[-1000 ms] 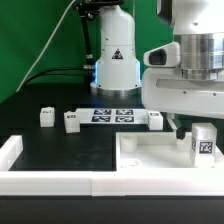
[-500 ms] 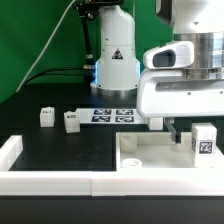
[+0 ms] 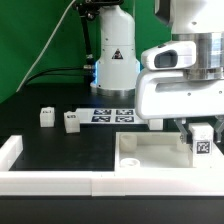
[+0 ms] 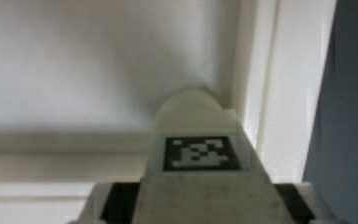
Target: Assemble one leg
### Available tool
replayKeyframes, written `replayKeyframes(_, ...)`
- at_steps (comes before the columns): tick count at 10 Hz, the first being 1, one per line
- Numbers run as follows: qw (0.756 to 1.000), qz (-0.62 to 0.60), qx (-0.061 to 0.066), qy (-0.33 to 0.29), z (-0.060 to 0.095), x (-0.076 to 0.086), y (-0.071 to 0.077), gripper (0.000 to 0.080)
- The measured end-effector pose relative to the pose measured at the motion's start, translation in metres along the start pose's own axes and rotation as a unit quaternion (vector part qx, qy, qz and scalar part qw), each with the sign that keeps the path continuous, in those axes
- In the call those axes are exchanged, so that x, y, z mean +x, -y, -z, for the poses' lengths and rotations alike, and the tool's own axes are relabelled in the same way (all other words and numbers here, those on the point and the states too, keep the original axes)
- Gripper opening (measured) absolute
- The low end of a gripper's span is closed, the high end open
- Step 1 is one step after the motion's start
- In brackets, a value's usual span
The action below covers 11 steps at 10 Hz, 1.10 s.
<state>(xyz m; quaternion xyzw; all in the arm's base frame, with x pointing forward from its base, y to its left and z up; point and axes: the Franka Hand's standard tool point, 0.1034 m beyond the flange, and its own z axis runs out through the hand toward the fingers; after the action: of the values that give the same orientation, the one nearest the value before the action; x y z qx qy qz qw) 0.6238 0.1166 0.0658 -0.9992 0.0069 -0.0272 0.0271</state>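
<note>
A: Left to right, exterior view?
B: Two spare legs [image 3: 45, 117] [image 3: 71, 121], marker board [image 3: 112, 115], another spare leg, white panel [image 3: 150, 160].
A: Gripper [image 3: 201, 133]?
B: Pinching the leg [image 3: 203, 141] upright over panel's right corner; wrist view shows leg [image 4: 202, 150] btwn fingers.
</note>
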Motion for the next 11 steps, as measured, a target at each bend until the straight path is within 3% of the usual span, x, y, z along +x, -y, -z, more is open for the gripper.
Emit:
replayKeyframes(2, 0.995, -0.102, 0.002, 0.000, 0.000, -0.001, -0.001, 0.0290)
replayKeyframes(4, 0.955, -0.296, 0.005, 0.000, 0.000, 0.000, -0.003, 0.0290)
replayKeyframes(6, 0.920, -0.391, 0.002, 0.007, 0.000, -0.001, -0.004, 0.0290)
replayKeyframes(8, 0.857, -0.515, 0.006, 0.009, 0.000, -0.002, -0.001, 0.0290)
replayKeyframes(11, 0.743, -0.669, 0.006, 0.011, -0.001, -0.003, 0.007, 0.0291)
